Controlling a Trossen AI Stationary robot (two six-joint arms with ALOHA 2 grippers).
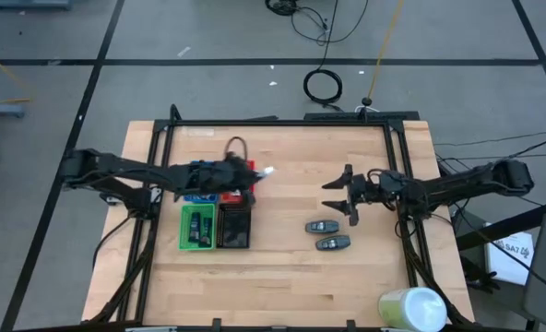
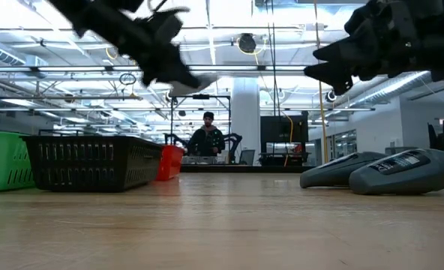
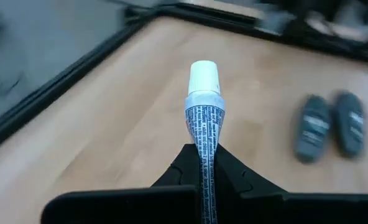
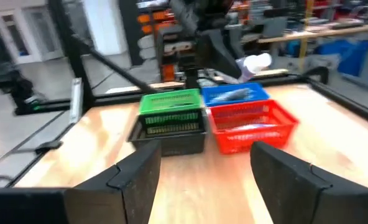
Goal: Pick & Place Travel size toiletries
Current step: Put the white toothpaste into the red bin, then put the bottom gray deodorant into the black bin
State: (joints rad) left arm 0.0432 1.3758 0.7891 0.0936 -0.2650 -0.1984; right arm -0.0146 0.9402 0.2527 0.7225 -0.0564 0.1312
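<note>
White-capped tube [image 3: 203, 112] pinched by its flat tail in left gripper [image 3: 204, 163], cap forward, above red tray [image 4: 253, 123], likely for sorting. Right gripper [image 1: 343, 195] spread wide, empty, near two dark packs [image 1: 327, 234] on worktop [image 1: 291, 267].

Pale wood table [image 1: 282, 267], planks smooth with a soft sheen. On it, two dark packs [image 1: 326, 234] look like matt plastic. The tube [image 3: 203, 134] is printed, crimped flat, with a smooth white plastic cap. Trays [image 4: 250, 124] beside the packs are plastic mesh.
</note>
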